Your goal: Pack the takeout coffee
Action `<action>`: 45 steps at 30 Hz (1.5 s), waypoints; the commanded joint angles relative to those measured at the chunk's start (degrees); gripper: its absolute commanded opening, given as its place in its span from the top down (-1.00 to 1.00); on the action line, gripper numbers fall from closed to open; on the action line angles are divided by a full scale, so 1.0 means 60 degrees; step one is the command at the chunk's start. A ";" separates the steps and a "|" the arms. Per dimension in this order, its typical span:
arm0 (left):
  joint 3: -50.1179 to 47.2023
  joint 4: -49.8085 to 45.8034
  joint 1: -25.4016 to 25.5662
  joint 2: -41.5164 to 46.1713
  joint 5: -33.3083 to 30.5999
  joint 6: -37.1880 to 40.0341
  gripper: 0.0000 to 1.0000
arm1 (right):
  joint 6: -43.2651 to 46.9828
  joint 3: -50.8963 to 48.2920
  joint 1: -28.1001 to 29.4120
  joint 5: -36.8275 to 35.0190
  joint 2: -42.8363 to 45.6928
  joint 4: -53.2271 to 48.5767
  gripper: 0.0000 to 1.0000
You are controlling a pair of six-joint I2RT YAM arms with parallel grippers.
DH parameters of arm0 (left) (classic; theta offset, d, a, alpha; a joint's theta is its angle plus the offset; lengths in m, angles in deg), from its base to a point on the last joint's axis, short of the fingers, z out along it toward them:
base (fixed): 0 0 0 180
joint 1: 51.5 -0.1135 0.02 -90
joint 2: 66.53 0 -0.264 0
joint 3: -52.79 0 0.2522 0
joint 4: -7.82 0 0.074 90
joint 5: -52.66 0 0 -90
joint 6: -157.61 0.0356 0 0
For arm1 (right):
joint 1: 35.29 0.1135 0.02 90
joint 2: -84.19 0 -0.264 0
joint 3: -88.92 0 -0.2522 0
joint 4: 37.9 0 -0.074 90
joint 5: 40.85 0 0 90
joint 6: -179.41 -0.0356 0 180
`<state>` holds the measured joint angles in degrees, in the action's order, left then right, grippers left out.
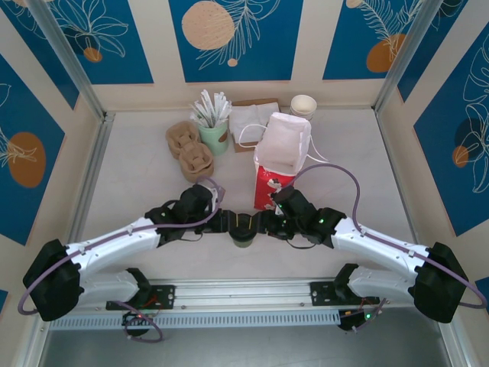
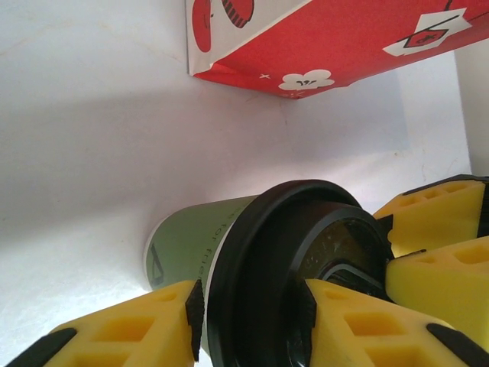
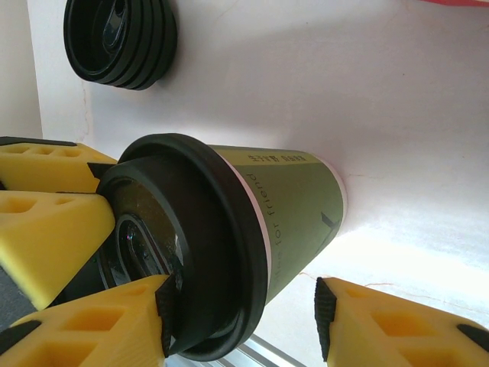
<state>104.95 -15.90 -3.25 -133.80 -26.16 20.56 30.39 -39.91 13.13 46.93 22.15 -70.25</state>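
Takeout coffee (image 1: 243, 235): judged light, easily crushed; best held at stiff lid rim (image 3: 256, 252)
Left gripper (image 2: 252, 306): jaws closed on that rim
Right gripper (image 3: 243, 306): jaws wide

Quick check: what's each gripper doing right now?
Left gripper: closed on the takeout coffee.
Right gripper: open around the takeout coffee, one finger clear of it.

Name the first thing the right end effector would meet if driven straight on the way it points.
The takeout coffee: its lid end sits between the open fingers of the right end effector. Close behind, the left end effector, though depth is unclear.
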 commanded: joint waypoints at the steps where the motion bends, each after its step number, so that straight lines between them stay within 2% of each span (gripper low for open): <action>1: -0.0741 -0.0687 0.0132 -0.0248 0.0026 -0.0220 0.25 | -0.0164 -0.0443 0.0077 -0.0429 -0.0032 -0.0813 -0.04; 26: -0.2081 -0.0011 0.0482 -0.0304 -0.0363 -0.0735 0.31 | -0.0360 -0.1048 0.0206 -0.0908 0.0203 -0.1172 -0.01; 36: -0.1258 -0.1057 0.0517 0.0614 -0.0666 -0.0463 0.30 | -0.0315 -0.0730 0.0234 -0.0365 0.0267 -0.1071 -0.03; 45: -0.0373 -0.1382 0.0513 0.0579 -0.0807 -0.0233 0.28 | -0.0475 -0.0365 0.0207 0.0028 0.0247 -0.0915 -0.04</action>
<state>101.86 -15.41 -0.69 -129.10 -28.74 17.20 28.03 -42.42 14.16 46.67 24.62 -68.26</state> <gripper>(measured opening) 0.358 0.521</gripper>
